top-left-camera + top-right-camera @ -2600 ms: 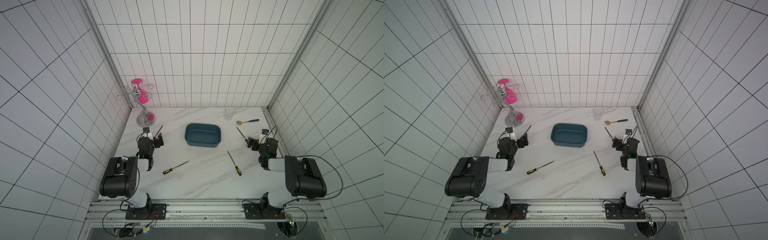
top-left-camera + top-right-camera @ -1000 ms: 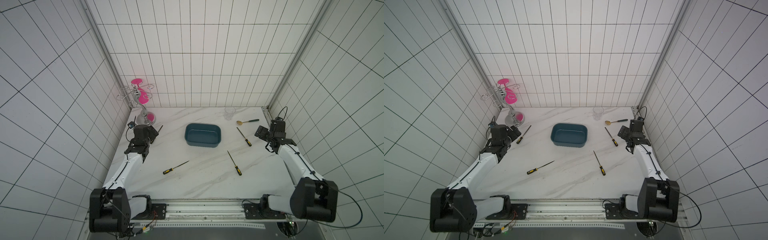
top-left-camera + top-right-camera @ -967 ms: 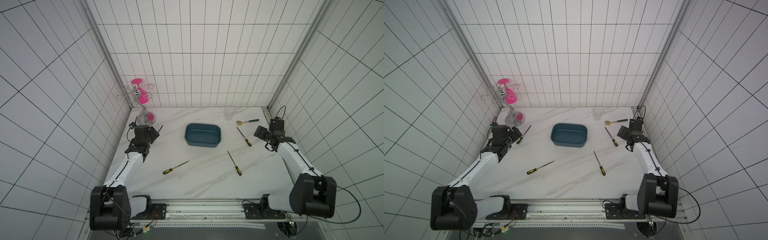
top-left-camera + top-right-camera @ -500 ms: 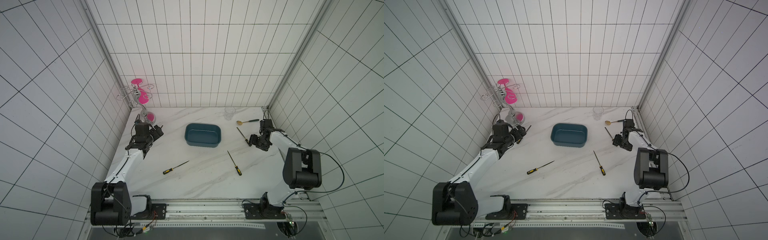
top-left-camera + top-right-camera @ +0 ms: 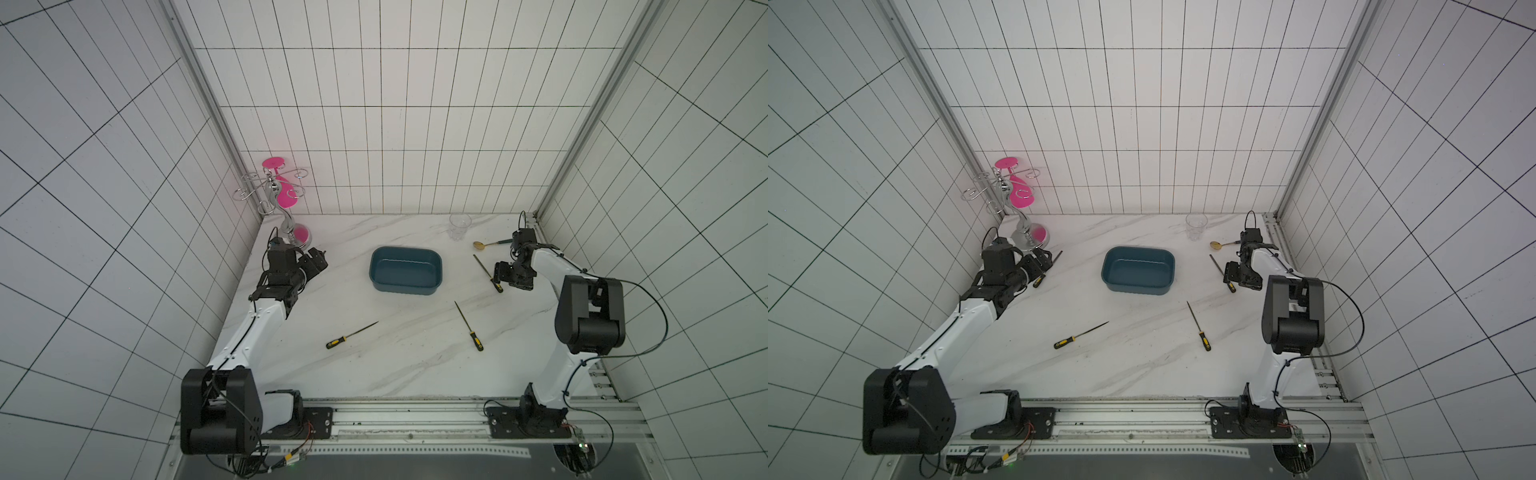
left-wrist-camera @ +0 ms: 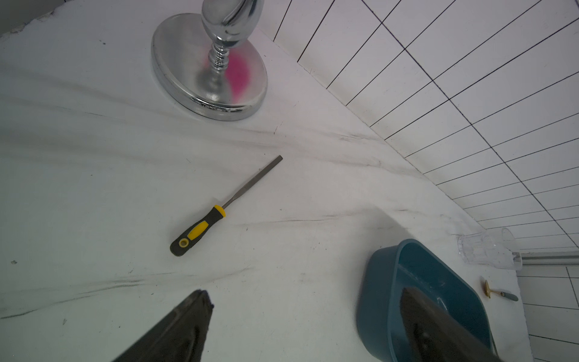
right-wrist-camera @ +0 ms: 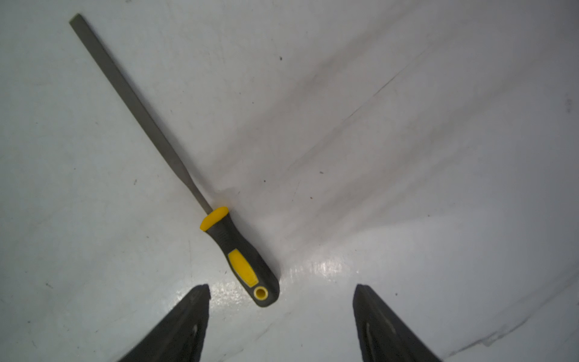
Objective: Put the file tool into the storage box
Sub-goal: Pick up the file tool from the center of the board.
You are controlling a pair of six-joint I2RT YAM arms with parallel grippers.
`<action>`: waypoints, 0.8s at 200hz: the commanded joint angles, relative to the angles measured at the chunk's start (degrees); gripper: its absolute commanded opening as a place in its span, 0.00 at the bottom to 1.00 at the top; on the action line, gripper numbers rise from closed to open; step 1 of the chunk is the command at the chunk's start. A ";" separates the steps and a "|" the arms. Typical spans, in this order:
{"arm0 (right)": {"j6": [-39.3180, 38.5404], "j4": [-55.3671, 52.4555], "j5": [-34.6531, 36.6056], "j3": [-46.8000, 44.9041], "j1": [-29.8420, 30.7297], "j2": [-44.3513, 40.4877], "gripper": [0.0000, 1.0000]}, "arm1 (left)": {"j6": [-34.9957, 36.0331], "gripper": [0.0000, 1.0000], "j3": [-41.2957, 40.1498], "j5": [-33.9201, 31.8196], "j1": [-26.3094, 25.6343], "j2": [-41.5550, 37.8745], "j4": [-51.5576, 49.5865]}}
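Well to the left of the storage box (image 5: 403,287), the left gripper (image 5: 315,259) hovers with its jaws spread wide and nothing between them. A yellow-handled file (image 6: 219,212) lies just past it, near the chrome stand (image 6: 210,65). A second file (image 5: 353,333) lies left of the box, nearer the robot's base, and a third file (image 5: 467,325) lies right of it, also nearer. Behind the box's right end stand a glass cup (image 5: 459,226) and a spoon (image 5: 490,244). Right of the box, the right gripper (image 7: 280,288) hangs low over a fourth file (image 7: 219,219), jaws parted. The handle's butt lies loose between the fingertips.
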 commanded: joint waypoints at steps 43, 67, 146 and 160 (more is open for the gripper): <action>-2.85 -2.21 2.13 4.24 3.49 3.83 0.76 | -2.37 0.98 6.29 4.75 5.00 3.79 -3.18; -2.71 -2.75 5.81 5.34 5.55 5.55 0.75 | -3.71 0.98 3.64 8.37 5.01 4.02 0.28; -5.65 -3.67 4.63 7.71 4.06 8.24 0.73 | -3.98 0.98 1.17 11.51 4.94 0.91 2.00; -5.79 -3.31 2.29 6.76 3.22 7.34 0.72 | -3.76 0.98 1.05 11.57 4.92 0.10 1.82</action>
